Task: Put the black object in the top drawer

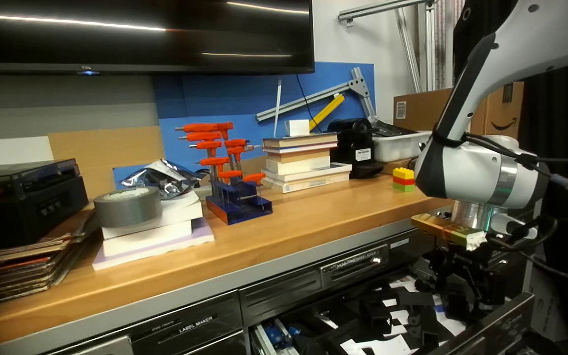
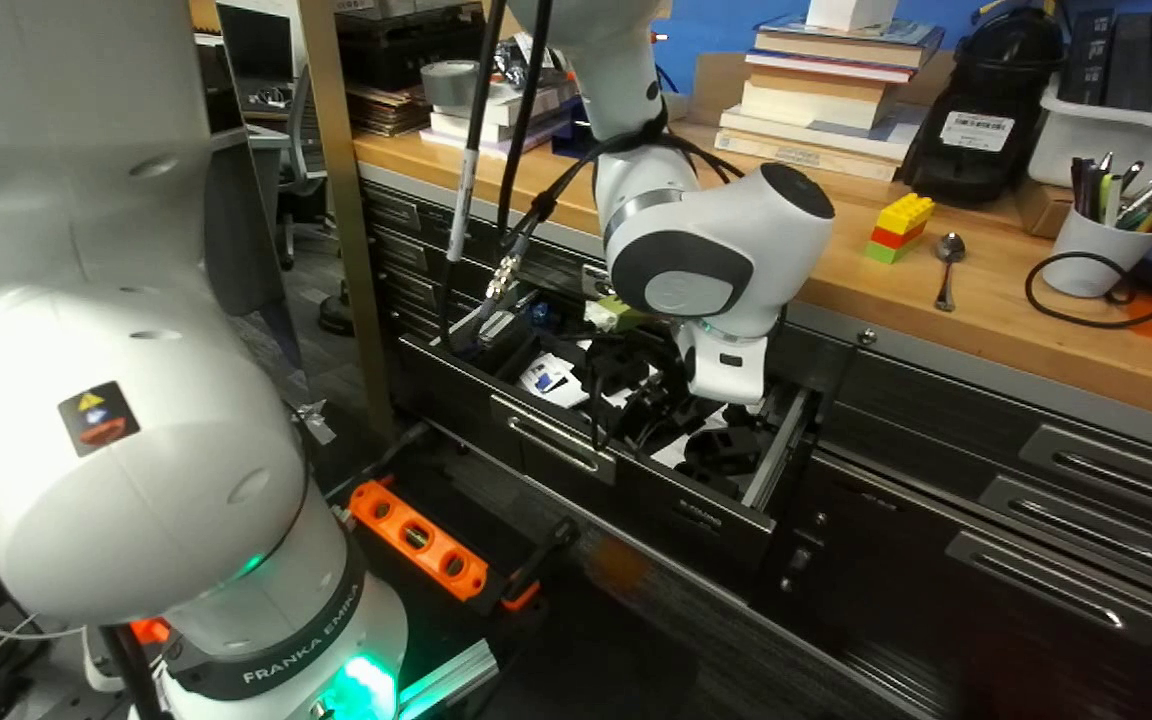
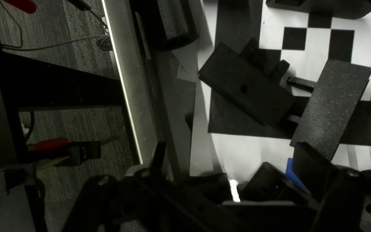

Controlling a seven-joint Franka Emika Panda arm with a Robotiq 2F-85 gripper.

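The wide dark grey drawer [image 1: 493, 323] is pulled open; its front with a long silver handle shows in an exterior view [image 2: 576, 450]. Its rim runs down the left of the wrist view [image 3: 129, 74]. Several black parts lie inside on black-and-white sheets. I cannot tell which is the black object; a black piece [image 3: 271, 183] shows between my jaws. My gripper [image 1: 464, 296] points down at the drawer, and it also shows dark in an exterior view [image 2: 651, 405]. In the wrist view my gripper [image 3: 233, 164] has its fingers wide apart. Contact with the piece is unclear.
A yellow bar [image 1: 449, 229] is on the wrist above the gripper. The wooden worktop [image 1: 308, 217] overhangs the drawer's back and carries books [image 1: 303, 162], a tool rack [image 1: 239, 207] and toy bricks [image 1: 403, 180]. An orange level [image 2: 416, 540] is near the robot base.
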